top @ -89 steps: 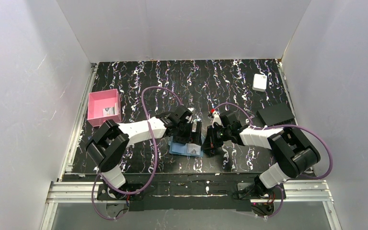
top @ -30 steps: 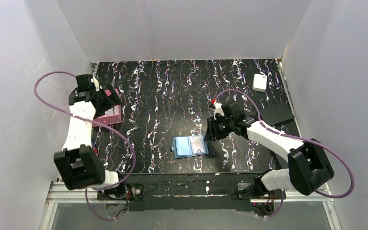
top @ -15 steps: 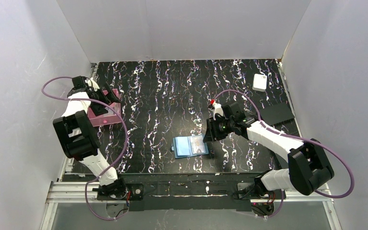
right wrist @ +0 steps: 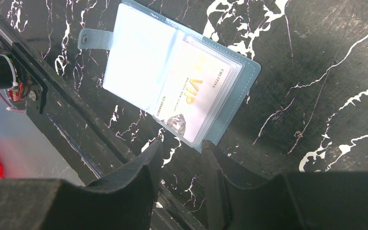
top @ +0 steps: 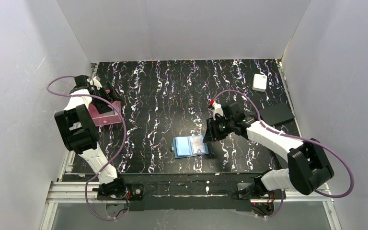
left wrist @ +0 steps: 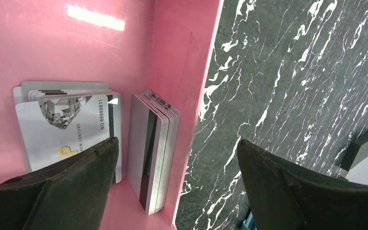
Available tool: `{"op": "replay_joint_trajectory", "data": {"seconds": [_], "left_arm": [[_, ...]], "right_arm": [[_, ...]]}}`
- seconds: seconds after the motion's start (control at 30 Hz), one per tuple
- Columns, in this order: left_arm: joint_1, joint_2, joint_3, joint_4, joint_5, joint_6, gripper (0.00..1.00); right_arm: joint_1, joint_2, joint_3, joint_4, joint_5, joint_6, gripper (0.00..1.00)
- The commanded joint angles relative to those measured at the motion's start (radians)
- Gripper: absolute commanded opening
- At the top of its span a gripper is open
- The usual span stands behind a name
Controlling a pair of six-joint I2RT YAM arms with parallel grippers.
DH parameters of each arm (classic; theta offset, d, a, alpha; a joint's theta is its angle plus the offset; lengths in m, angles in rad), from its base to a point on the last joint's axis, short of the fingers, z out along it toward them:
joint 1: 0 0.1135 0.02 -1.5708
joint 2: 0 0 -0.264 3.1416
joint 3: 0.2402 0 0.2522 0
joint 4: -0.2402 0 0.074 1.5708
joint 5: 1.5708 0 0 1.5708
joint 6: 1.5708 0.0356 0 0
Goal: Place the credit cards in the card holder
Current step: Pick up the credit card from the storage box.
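Far left on table (top: 172,96), pink tray (left wrist: 182,57) mostly hidden from above; left gripper (left wrist: 176,148) spread wide astride its wall, empty. Open card holder (top: 190,146) near centre; right gripper (right wrist: 181,146) just parted, empty. In tray, credit cards (left wrist: 155,153) partly behind finger (left wrist: 62,191).

Credit cards (left wrist: 69,127) in pink tray (left wrist: 187,62), left hand (left wrist: 176,146) spread wide

Worktop (top: 172,86): a black marble-look sheet streaked with white and faint purple veins, reaching from wall to wall.
Back wall (top: 182,28): a plain pale grey panel, upright.
Left wall (top: 24,72): the same pale panel.
Right wall (top: 340,72): likewise.
Aluminium rail (top: 196,190): runs along the near edge.
Light: soft, even, slightly lilac.
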Motion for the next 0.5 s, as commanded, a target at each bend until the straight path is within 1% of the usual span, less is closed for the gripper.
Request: {"op": "replay_joint_trajectory", "data": {"seconds": [0.0, 0.1, 0.23, 0.47], "left_arm": [[-0.007, 0.022, 0.032, -0.014, 0.068, -0.003, 0.93], [-0.011, 0.029, 0.035, -0.015, 0.091, -0.007, 0.93], [-0.018, 0.025, 0.033, -0.017, 0.118, -0.011, 0.9], [-0.02, -0.025, 0.01, -0.004, 0.13, -0.01, 0.81]], "right_arm": [[-0.002, 0.009, 0.027, 0.004, -0.015, -0.01, 0.45], [-0.002, 0.009, 0.025, 0.004, -0.014, -0.01, 0.45], [-0.002, 0.013, 0.027, 0.005, -0.014, -0.009, 0.45], [-0.002, 0.02, 0.024, 0.009, -0.015, -0.007, 0.45]]}}
